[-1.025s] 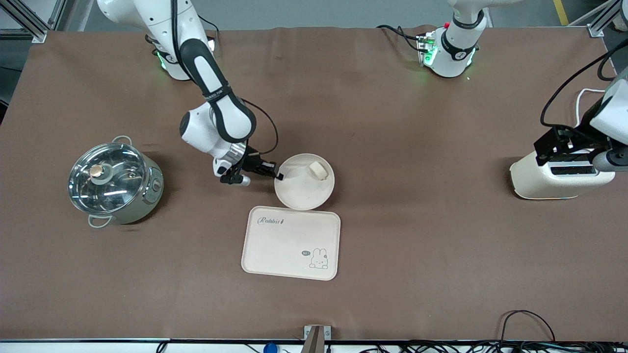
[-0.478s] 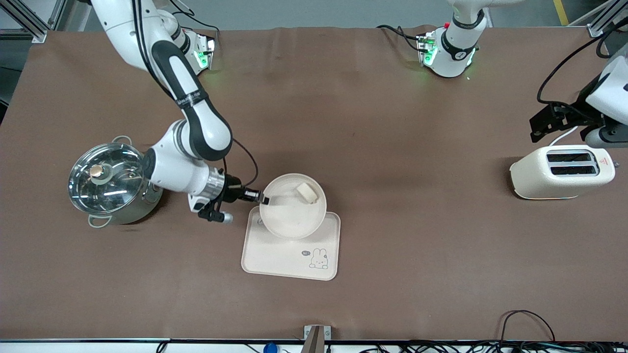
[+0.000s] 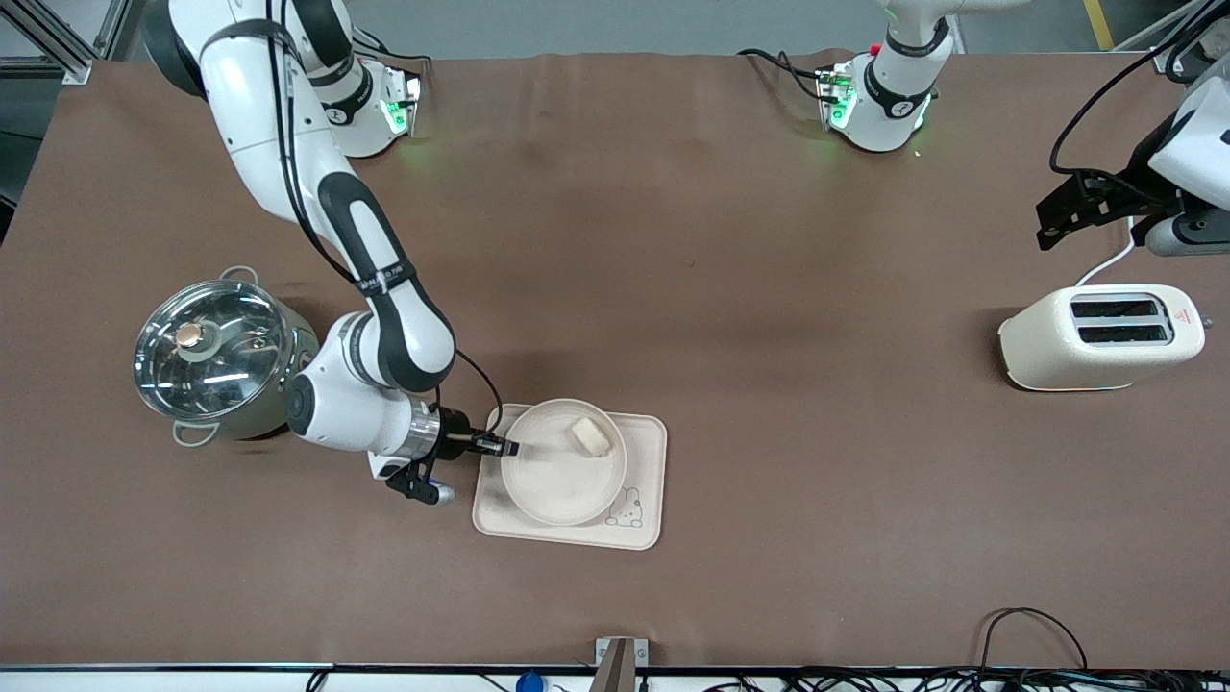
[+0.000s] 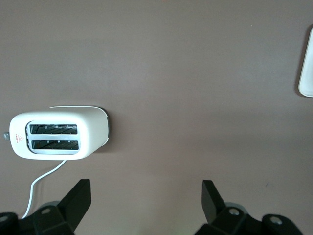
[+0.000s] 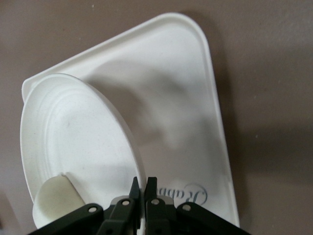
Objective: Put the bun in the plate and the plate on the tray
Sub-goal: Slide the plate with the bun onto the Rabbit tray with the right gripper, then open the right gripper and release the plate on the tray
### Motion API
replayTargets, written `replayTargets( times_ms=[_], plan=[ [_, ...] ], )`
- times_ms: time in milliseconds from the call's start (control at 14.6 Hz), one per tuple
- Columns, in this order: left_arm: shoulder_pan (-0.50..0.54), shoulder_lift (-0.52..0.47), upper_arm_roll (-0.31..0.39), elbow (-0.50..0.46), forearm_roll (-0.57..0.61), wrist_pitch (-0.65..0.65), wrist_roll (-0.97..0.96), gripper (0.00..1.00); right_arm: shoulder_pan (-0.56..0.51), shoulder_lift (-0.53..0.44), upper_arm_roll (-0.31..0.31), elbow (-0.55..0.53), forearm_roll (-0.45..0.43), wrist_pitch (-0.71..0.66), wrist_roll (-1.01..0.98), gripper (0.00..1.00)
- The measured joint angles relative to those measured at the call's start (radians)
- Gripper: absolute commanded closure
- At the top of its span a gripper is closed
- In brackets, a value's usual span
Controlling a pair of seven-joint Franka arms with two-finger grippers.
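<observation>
The round cream plate is over the rectangular cream tray, whose rabbit drawing shows beside the plate's rim. The small cream bun lies in the plate. My right gripper is shut on the plate's rim at the side toward the right arm's end of the table. In the right wrist view the plate is tilted over the tray, the bun lies in it, and my right gripper pinches the rim. My left gripper is open and empty, held high over the table near the toaster.
A steel pot with a glass lid stands beside the right arm's wrist, toward the right arm's end. A cream toaster with a white cord stands toward the left arm's end; it also shows in the left wrist view.
My right gripper has carried the plate with the bun nearer to the front camera, from the bare table to over the tray. The left gripper has moved back away from the toaster.
</observation>
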Motion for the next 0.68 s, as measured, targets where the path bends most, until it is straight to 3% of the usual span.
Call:
replayTargets(
  times_ms=[615, 683],
  plan=[
    [-0.004, 0.0, -0.001, -0.008, 0.0, 0.008, 0.0, 0.0, 0.0, 0.069, 0.004, 0.077, -0.041, -0.005, 0.001, 0.99],
    [-0.004, 0.0, -0.001, -0.008, 0.0, 0.009, 0.0, 0.0, 0.001, 0.073, 0.004, 0.077, -0.043, -0.005, -0.001, 0.96]
  ],
)
